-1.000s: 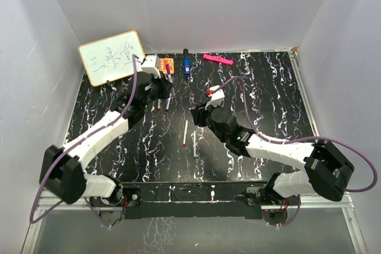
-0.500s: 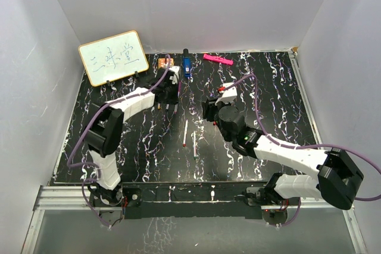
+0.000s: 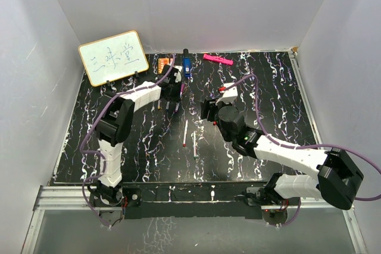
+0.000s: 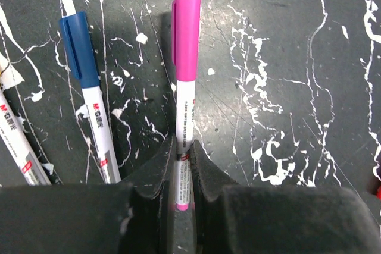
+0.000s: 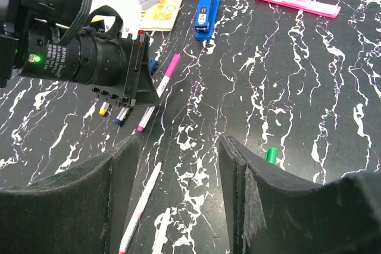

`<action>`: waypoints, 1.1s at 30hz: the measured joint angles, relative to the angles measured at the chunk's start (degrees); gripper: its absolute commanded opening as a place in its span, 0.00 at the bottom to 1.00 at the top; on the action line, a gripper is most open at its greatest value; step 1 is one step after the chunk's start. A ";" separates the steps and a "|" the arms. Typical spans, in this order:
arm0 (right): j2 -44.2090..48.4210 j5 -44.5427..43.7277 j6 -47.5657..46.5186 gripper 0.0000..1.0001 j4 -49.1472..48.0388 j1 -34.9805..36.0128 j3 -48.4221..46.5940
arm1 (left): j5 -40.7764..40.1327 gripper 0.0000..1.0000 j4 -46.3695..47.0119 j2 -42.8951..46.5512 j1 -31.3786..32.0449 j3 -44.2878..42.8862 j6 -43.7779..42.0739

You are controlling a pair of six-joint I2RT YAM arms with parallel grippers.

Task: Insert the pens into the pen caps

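My left gripper (image 4: 181,165) is shut on a white pen with a pink cap (image 4: 186,34), which lies along the black table. Beside it lies a blue-capped pen (image 4: 89,93). From above, this gripper (image 3: 171,100) sits at the back middle of the table. My right gripper (image 5: 177,153) is open with nothing between its fingers, and hovers over the table centre (image 3: 207,111). Below it lie an uncapped red-tipped pen (image 5: 140,209) and another uncapped pen (image 5: 161,230). A green pen cap (image 5: 271,155) peeks out behind the right finger.
A whiteboard (image 3: 113,57) leans at the back left. An orange square (image 3: 165,62), a blue block (image 3: 186,66) and a pink bar (image 3: 217,59) lie along the back edge. White walls close in three sides. A yellow-ended pen (image 5: 103,109) lies under the left wrist.
The left arm has dropped toward the table with its gripper still shut. The right gripper has shifted slightly right and its jaws have spread wider.
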State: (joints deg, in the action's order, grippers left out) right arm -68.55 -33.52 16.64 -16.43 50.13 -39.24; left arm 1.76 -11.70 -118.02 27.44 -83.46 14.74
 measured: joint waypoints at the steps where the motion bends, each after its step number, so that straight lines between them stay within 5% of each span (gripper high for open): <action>1: 0.00 -0.09 0.02 0.56 0.00 0.00 0.00 | -0.15 0.00 -0.50 -0.83 -0.04 -0.76 0.11; 12: 0.00 -1.09 -0.07 0.62 0.02 0.00 0.00 | -2.51 0.09 -1.31 -2.95 -0.35 -2.19 1.33; 20: 0.00 -3.02 0.15 0.90 0.02 0.00 0.00 | -2.84 0.12 -2.56 -2.23 -0.48 -2.38 1.68; 33: -2.34 -8.31 2.54 0.70 0.63 -1.16 0.00 | -2.75 0.15 -1.57 13.11 -0.66 1.40 1.70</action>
State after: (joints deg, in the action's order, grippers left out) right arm -70.89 -41.82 19.18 -15.79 48.97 -39.24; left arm -0.99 -13.28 -104.90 26.79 -82.06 16.45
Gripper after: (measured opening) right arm 0.713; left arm 0.162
